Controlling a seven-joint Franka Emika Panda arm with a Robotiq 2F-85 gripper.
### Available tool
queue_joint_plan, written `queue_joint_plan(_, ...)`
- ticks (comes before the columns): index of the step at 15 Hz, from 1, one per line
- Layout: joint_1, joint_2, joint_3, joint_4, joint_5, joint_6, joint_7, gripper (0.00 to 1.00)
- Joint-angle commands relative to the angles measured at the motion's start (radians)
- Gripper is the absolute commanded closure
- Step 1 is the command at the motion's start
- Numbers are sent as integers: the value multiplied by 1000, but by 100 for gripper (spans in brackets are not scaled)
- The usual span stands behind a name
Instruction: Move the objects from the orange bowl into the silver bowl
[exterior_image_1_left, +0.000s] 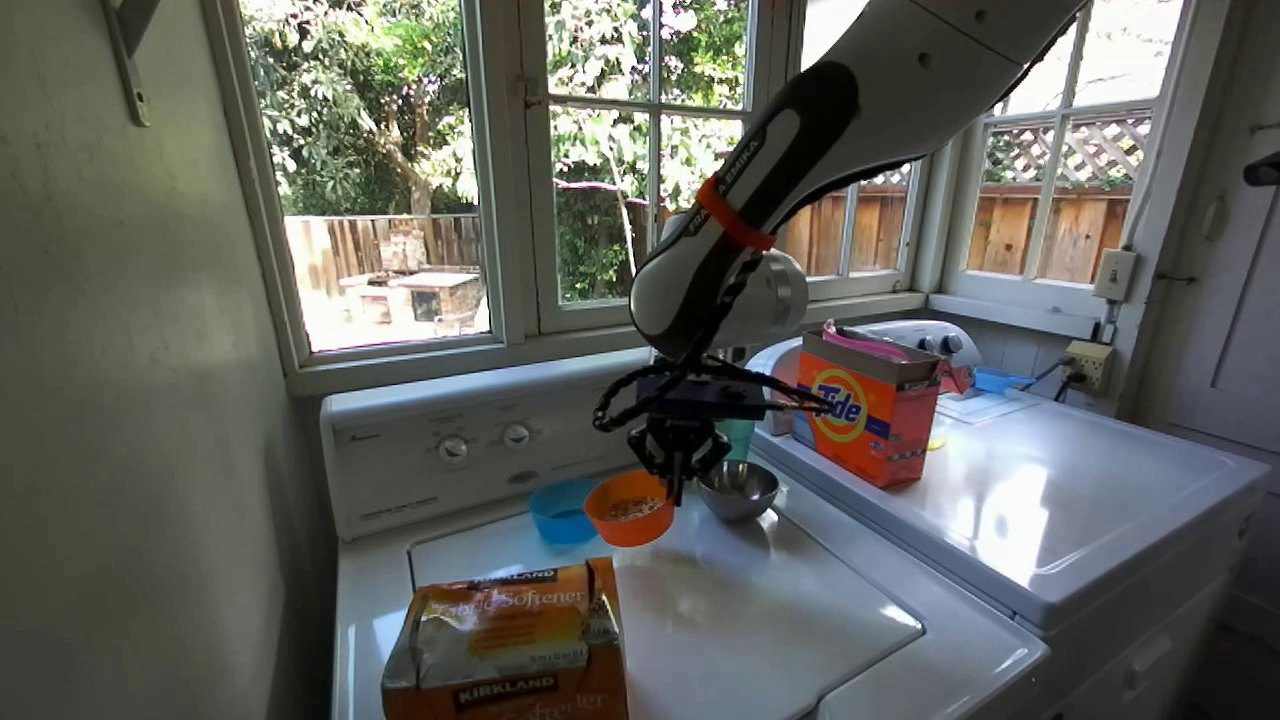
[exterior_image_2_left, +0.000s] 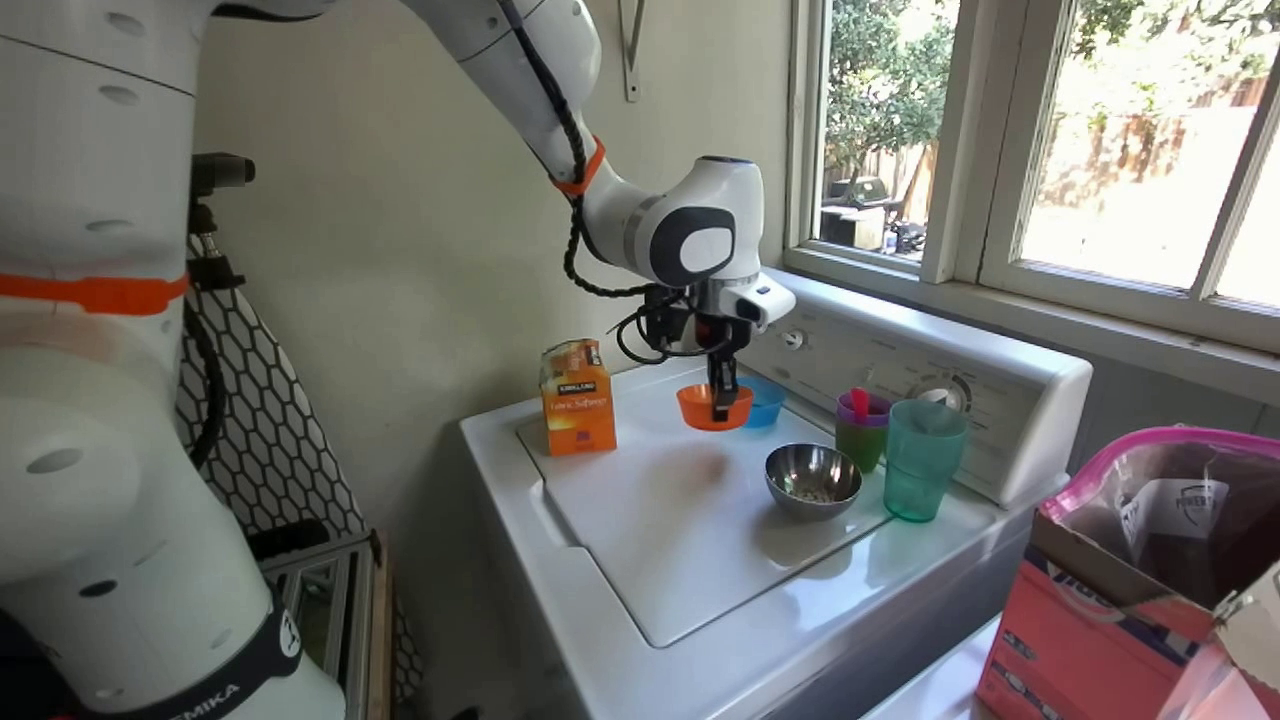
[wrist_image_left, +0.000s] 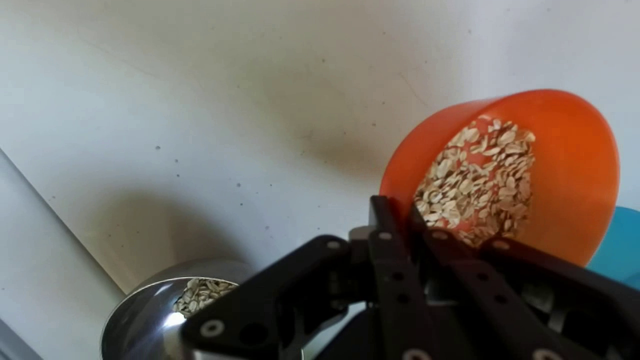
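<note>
Tight grip there: the end effector (wrist_image_left: 399, 212) had its two fingers (wrist_image_left: 381, 212) pinched close together, the wall of the orange bowl (exterior_image_2_left: 697, 408) caught between them and hardly any gap to spare. The bowl looked clear of the tabletop (exterior_image_2_left: 640, 540), a faint reddish reflection (exterior_image_2_left: 710, 468) showing below its base, and there were the oats (wrist_image_left: 480, 190), a loose layer across its floor! The blue bowl (exterior_image_1_left: 560, 518) sat close by, away from the grip; whether the two touched, you couldn't tell.

But the silver bowl (exterior_image_2_left: 800, 508) was the target! In both exterior views it lay to the right of the end effector, near but apart, off the very side where the wall was pinched, with some oats lying in it too. Round bowls, so no long axis to line up; direction was everything, and a short sideways carry looked like the call.

And the arm (exterior_image_1_left: 790, 160)? Slanting down from above, bent at the wrist (exterior_image_2_left: 700, 245), end effector pointing nearly straight at the tabletop, the orange bowl roughly level. Pouring would probably want a good roll, and with fingers on the facing wall, oats could well snag on them or scatter short.
</note>
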Motion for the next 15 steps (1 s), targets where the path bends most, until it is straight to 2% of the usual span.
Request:
queue_joint_plan(1, -4, -106, -6, -99, -10, 7, -4, 98)
queue_joint_plan(5, -19, -193, -23, -166, -17, 32, 41, 98)
queue_joint_plan(7, -41, -229, -15, -193, 19, 38, 30, 98)
queue_joint_plan(8, -44, -235, -9, -194, 12, 23, 22, 98)
queue_joint_plan(9, -48, -184, -7, -135, -3, 1, 17, 93)
queue_joint_plan(15, -56, -213, -1, -161, -2, 1, 16, 93)
